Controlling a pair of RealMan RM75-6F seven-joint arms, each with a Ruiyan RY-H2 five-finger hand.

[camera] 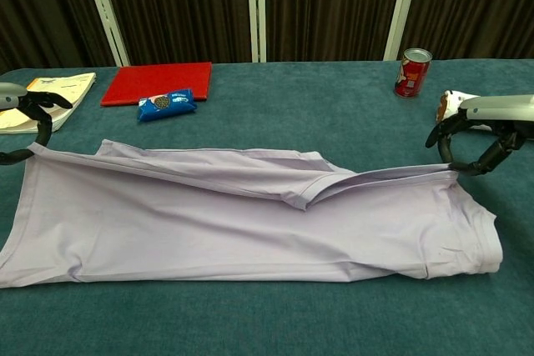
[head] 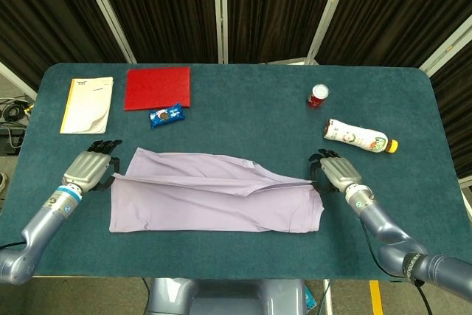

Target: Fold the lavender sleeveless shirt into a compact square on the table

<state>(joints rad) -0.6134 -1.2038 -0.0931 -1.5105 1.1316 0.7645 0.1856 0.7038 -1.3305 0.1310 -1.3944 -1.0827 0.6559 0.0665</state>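
Teal table [head: 243,116] carried the lavender shirt [head: 214,201]; left hand [head: 87,170] at nine o'clock and right hand [head: 338,173] at three pinched its top layer mid lengthwise fold, which likely needed laying flat next.

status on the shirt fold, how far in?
Early. Under way: the lavender shirt is being doubled lengthwise into a long band. In hand: left hand and right hand each pinch an end of the folded edge, carrying it toward the far side. Left: crosswise folds; it is nowhere near square.
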